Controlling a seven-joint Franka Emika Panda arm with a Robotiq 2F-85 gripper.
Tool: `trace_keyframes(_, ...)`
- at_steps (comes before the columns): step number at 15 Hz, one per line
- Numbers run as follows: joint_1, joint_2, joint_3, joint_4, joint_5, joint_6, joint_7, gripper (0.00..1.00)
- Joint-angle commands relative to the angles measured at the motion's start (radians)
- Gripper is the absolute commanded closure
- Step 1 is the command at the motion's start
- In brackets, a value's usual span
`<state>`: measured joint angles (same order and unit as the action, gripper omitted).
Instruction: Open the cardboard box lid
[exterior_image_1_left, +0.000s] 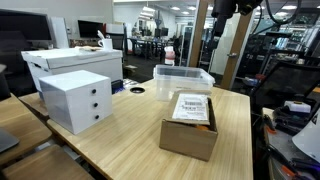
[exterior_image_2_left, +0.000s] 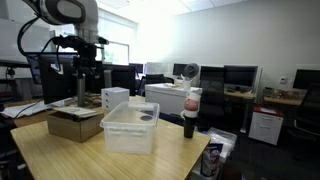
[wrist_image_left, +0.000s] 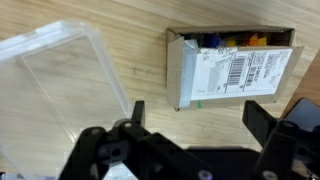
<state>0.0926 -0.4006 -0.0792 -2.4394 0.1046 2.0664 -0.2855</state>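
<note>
Toward the upper right of the wrist view, the cardboard box (wrist_image_left: 180, 70) is seen resting on the wooden table (wrist_image_left: 150, 60), its long axis running left to right across the frame. Its lid (wrist_image_left: 215, 88), a flap bearing a white shipping label (wrist_image_left: 245, 68), is laid flat over most of the opening. A narrow strip along the upper edge is left uncovered, and coloured contents too small to identify can be made out there.

The gripper (wrist_image_left: 195, 108) is held with its fingers (wrist_image_left: 136, 112) spread wide and nothing between them. The line between the fingertips runs roughly parallel to the box's long axis. The box lies just above the fingertips in this frame, offset slightly to the right, and a clear plastic bin (wrist_image_left: 60, 90) is found at the left. In an exterior view the gripper is shown above the box (exterior_image_2_left: 75, 125) and apart from it.

The lid is judged not yet opened. A descent would be needed, with a shift toward the flap's free long edge beside the uncovered strip, so that this edge can be caught and lifted.
</note>
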Motion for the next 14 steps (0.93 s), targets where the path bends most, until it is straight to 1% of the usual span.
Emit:
trace_keyframes(1, -0.016, -0.025, 0.029, -0.065, 0.017, -0.03, 0.079, 0.0)
trace_keyframes(5, 0.001, -0.034, 0.035, -0.14, 0.067, -0.004, 0.085, 0.0)
trace_keyframes(6, 0.007, -0.032, 0.035, -0.155, 0.083, -0.001, 0.07, 0.0)
trace_keyframes(9, 0.012, -0.014, 0.05, -0.196, 0.101, 0.005, 0.067, 0.0)
trace_keyframes(11, 0.03, 0.008, 0.057, -0.238, 0.128, 0.029, 0.043, 0.0)
trace_keyframes(14, 0.051, 0.027, 0.06, -0.257, 0.159, 0.05, 0.022, 0.0)
